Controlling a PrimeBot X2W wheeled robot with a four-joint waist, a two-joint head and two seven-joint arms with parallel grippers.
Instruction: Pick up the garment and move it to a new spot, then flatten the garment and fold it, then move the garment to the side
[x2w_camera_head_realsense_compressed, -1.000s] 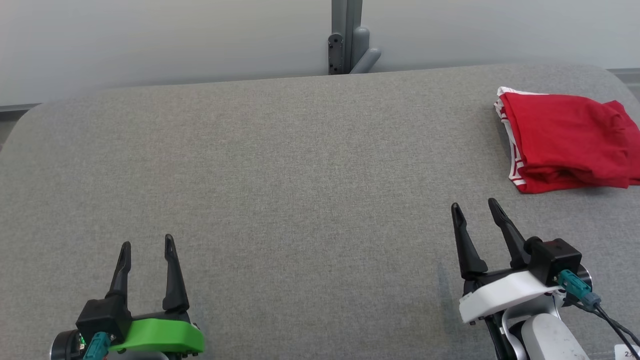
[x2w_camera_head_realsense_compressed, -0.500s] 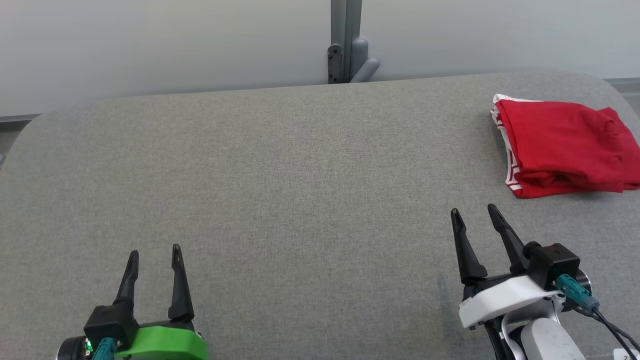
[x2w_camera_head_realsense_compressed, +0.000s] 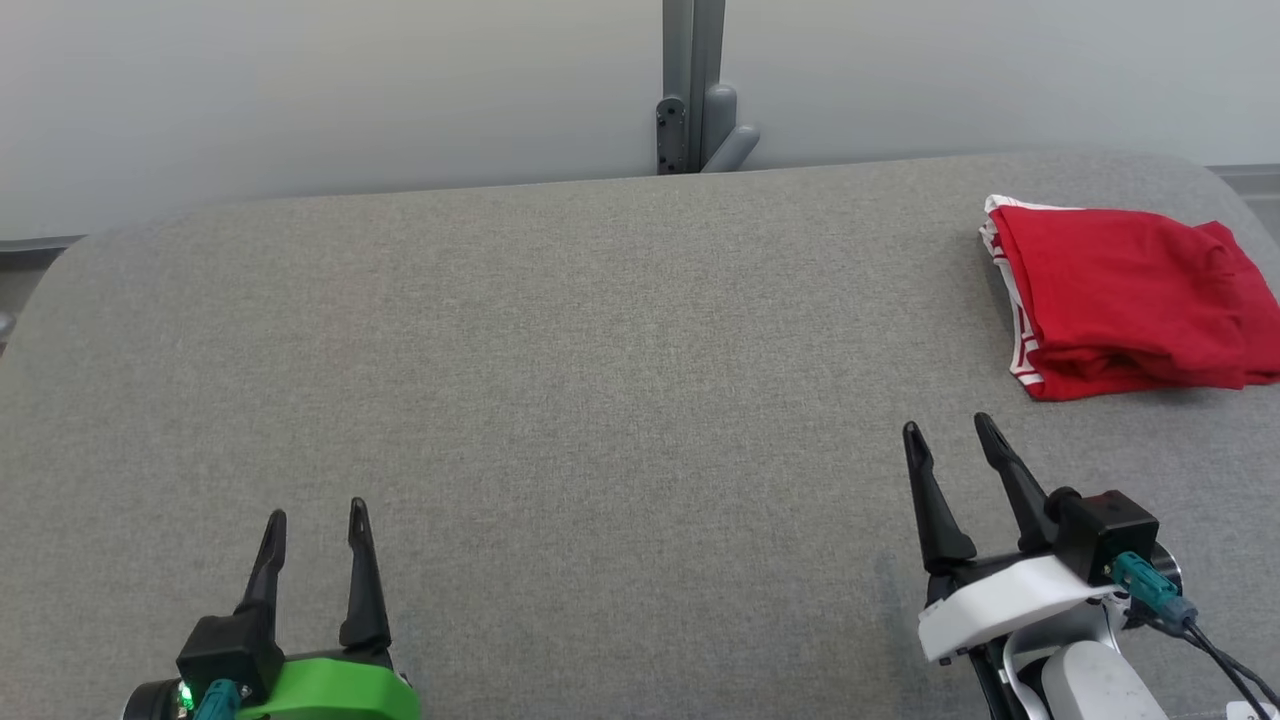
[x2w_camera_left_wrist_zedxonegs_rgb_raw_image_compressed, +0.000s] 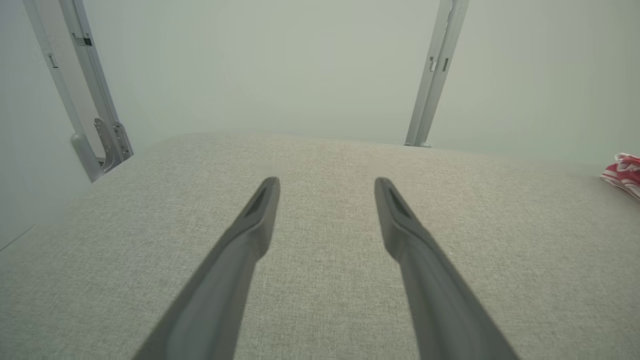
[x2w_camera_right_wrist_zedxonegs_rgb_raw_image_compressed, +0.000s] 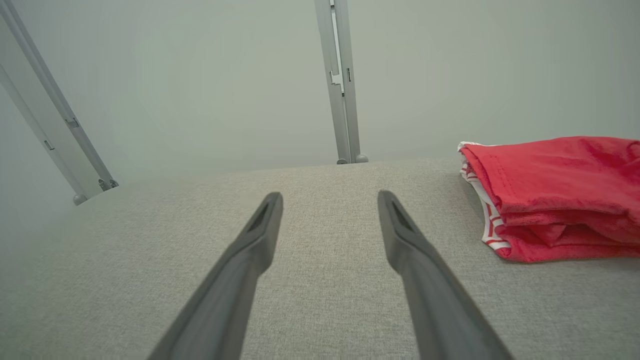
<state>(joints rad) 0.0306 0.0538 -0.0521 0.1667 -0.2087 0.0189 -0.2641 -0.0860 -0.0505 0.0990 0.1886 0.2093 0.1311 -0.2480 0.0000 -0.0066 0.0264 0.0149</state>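
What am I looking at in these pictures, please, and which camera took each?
This is a wheeled robot with two arms, each ending in a two-fingered claw. The wide picture comes from a camera on its head, looking down at a grey surface. The left claw, with the green mount, and the right claw, with the white mount, are both open, holding nothing. The other two pictures come from cameras on each wrist, looking along that claw's fingers. A folded red garment with white trim lies at the far right of the surface.

Right gripper (x2w_camera_right_wrist_zedxonegs_rgb_raw_image_compressed: 329, 197): fingers spread wide over the grey surface (x2w_camera_right_wrist_zedxonegs_rgb_raw_image_compressed: 125, 260).
Garment (x2w_camera_right_wrist_zedxonegs_rgb_raw_image_compressed: 560, 190): red, folded, lying at 3 o'clock.
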